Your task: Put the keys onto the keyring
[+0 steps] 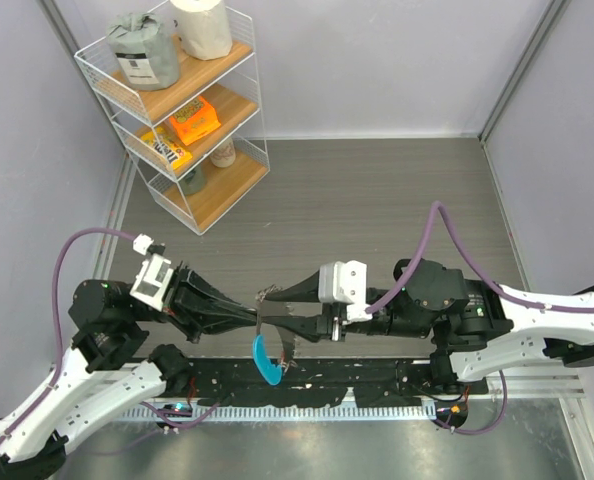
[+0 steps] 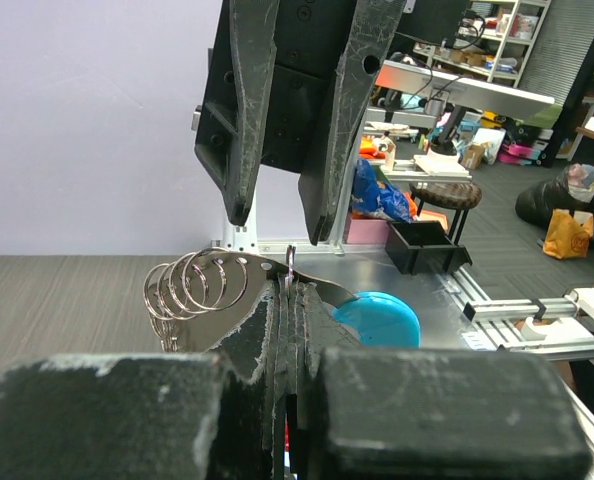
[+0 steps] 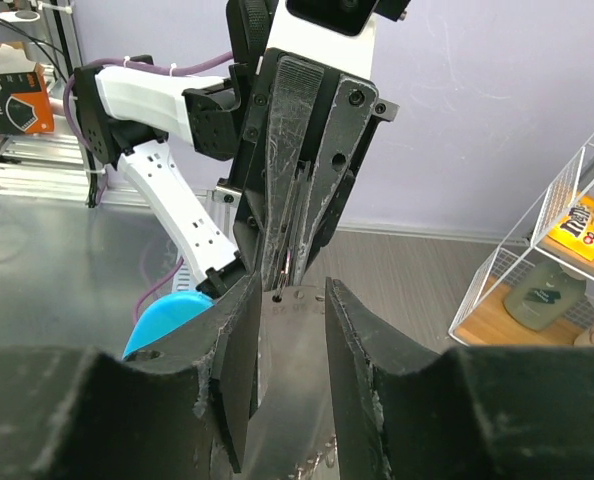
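Your left gripper [image 1: 251, 318] reaches in from the left. Its jaws are pressed together on a thin silvery edge of the keyring [image 2: 290, 263], which the left wrist view shows end-on, just above the fingertips. The blue tag [image 1: 267, 360] hangs just below the spot where your two grippers meet, near the front edge of the worktop [image 1: 377, 200].

The flat metal of the keys [image 2: 217, 272] spreads to both sides of the left jaws. Small holes and a cluster of wire loops show at one end.

Your right gripper [image 1: 265, 308] comes in from the opposite side, tip to tip with the left one, and its jaws are spread. In the right wrist view the flat silvery metal of the keys sits in the gap between its fingers [image 3: 239, 340]. You cannot tell from these views whether either finger touches the metal.

The white wire rack [image 1: 192, 130] stands well apart in the far left corner.
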Robot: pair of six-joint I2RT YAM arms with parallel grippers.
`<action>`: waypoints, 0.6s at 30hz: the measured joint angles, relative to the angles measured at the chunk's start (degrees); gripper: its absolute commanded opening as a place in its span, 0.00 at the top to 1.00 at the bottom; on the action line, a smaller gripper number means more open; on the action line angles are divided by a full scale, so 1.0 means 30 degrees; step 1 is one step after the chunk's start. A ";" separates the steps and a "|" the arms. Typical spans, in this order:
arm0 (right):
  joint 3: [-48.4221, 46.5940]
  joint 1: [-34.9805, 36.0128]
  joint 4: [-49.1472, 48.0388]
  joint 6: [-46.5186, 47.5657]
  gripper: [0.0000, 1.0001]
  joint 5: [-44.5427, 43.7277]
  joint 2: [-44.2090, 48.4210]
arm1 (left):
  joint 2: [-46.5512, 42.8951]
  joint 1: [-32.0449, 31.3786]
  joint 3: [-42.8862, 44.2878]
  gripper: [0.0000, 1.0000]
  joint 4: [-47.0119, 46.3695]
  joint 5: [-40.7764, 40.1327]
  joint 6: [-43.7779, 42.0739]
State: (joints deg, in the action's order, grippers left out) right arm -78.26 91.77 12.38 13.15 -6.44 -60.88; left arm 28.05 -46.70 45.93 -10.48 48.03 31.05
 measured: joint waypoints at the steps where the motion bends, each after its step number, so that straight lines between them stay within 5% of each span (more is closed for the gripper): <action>1: -0.0058 0.0000 -0.0087 0.0000 0.63 0.0022 -0.0102 | 0.0000 0.0000 0.0000 1.00 0.0007 0.0000 0.0000; 18: -0.0233 -0.0022 -0.0189 -0.0364 0.78 0.0197 -0.0809 | -0.0036 0.0000 0.0000 1.00 0.0590 -0.0299 -0.0503</action>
State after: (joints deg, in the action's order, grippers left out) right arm -78.96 91.70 11.81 12.05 -5.85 -63.31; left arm 27.94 -46.70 45.93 -8.71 47.13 29.54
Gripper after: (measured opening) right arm 0.233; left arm 0.033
